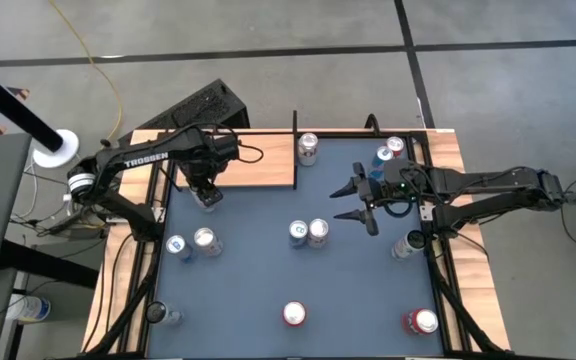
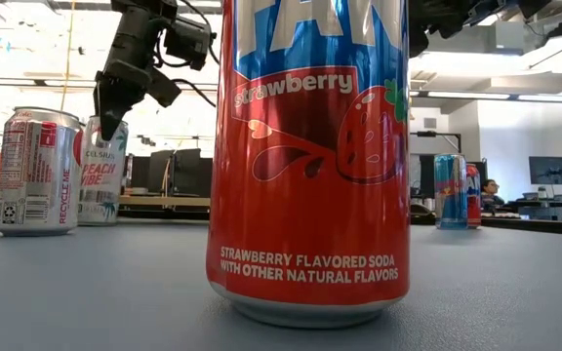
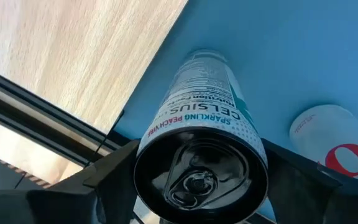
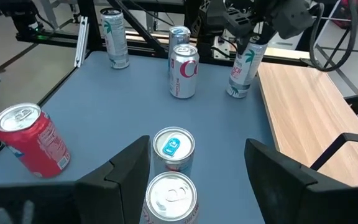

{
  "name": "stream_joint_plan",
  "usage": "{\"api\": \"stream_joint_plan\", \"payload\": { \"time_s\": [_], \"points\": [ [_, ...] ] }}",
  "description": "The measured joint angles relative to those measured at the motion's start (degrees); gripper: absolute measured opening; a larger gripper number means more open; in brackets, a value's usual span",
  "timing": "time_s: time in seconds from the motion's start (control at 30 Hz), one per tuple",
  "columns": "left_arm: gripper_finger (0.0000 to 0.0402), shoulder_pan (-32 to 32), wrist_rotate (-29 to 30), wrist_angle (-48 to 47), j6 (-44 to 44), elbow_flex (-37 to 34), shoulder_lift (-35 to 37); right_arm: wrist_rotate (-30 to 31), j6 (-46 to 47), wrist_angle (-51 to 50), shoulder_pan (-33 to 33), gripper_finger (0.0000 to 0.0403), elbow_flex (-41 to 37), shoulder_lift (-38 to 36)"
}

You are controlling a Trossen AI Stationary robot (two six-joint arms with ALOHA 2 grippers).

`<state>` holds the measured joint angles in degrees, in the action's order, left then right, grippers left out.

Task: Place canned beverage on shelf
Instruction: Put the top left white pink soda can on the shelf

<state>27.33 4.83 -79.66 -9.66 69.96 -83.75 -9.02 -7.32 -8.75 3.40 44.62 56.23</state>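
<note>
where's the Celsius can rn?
High view: Celsius can stands on the blue table's far-left part, between the left gripper fingers, beside the shelf front edge.

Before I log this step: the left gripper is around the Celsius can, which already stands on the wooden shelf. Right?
Not quite. The left gripper is around the Celsius can, but the can stands on the blue tabletop beside the shelf, not on it. The left wrist view shows blue under the can, with the shelf board off to one side.
</note>
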Motion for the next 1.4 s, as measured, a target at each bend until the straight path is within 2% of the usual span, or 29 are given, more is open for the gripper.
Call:
{"api": "stream_joint_plan", "payload": {
  "time_s": [0.23,0.57,0.7,0.9,1.17,1.4],
  "points": [
    [0.0323,0.0,1.4,0.2,2.4,0.0,2.8,0.0,-0.8,0.1,0.0,0.0249,0.0,0.0],
    [0.0327,0.0,1.5,0.2,17.0,0.0,7.1,0.0,-0.6,0.2,0.0,0.0249,0.0,0.0],
    [0.0327,0.0,2.4,0.3,19.4,0.0,7.4,0.0,-0.2,0.2,0.0,0.0249,0.0,0.0],
    [0.0327,0.0,1.9,1.8,19.1,-0.2,6.7,0.0,0.3,0.2,0.0,0.0249,0.0,0.0],
    [0.0327,0.0,1.9,4.7,17.5,-5.7,6.8,0.0,0.4,0.2,0.0,0.0249,0.0,0.0],
    [0.0327,0.0,1.9,6.0,16.9,-5.9,6.8,0.0,0.0,0.2,0.1,0.0249,0.0,0.0]
  ]
}}
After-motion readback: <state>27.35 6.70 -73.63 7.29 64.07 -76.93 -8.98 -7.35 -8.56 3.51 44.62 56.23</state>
